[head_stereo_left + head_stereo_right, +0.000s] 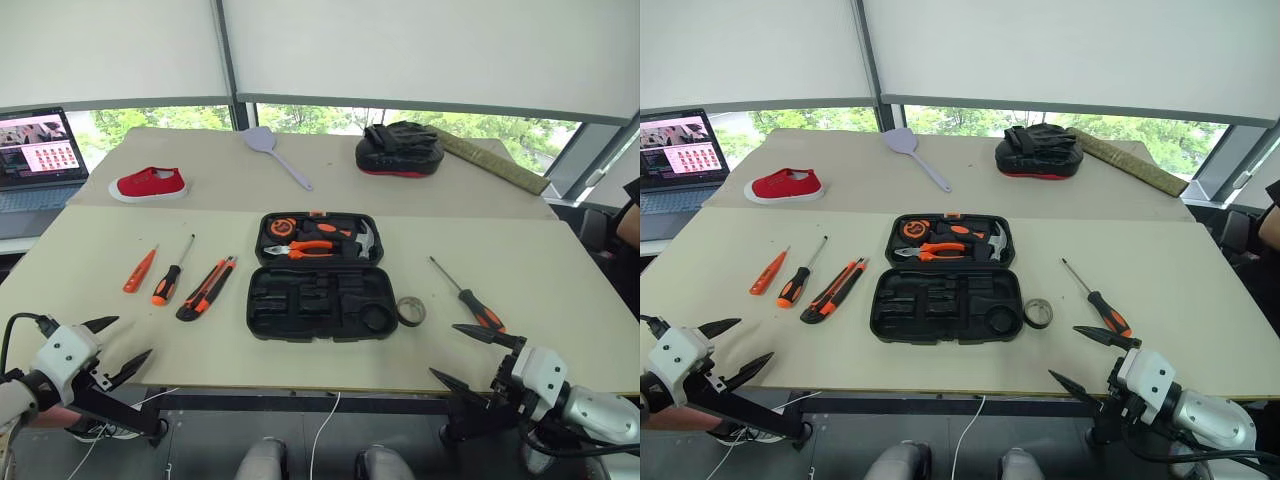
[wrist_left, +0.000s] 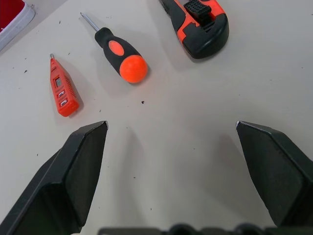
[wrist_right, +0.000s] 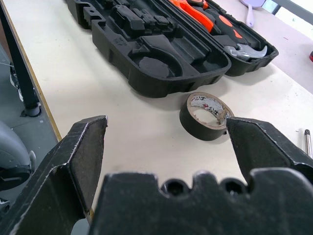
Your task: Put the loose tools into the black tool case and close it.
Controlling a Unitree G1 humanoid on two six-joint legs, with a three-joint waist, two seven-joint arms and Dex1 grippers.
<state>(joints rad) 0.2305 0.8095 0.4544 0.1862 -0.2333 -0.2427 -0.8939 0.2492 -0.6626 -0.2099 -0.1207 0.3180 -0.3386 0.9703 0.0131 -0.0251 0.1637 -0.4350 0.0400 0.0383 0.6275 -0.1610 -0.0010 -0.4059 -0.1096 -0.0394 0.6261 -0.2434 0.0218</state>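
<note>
The black tool case (image 1: 315,275) lies open in the middle of the near tabletop (image 1: 560,300), which it serves here as the landmark. Its far half holds orange-handled pliers, a hammer and a tape measure; its near half shows bare slots.

Left of the case lie, from nearest to farthest, the utility knife (image 1: 206,288), an orange-and-black screwdriver (image 1: 171,272) and a slim orange screwdriver (image 1: 139,270). Just beside the case's near right corner sits the tape ring (image 1: 410,311), and further right lies a third screwdriver (image 1: 467,295).

The left hand (image 1: 118,348) hovers at the tabletop's near edge, left of the case, fingers spread wide and empty. The right hand (image 1: 472,355) hovers at the near edge, right of the case, fingers likewise wide apart, holding nothing.
</note>
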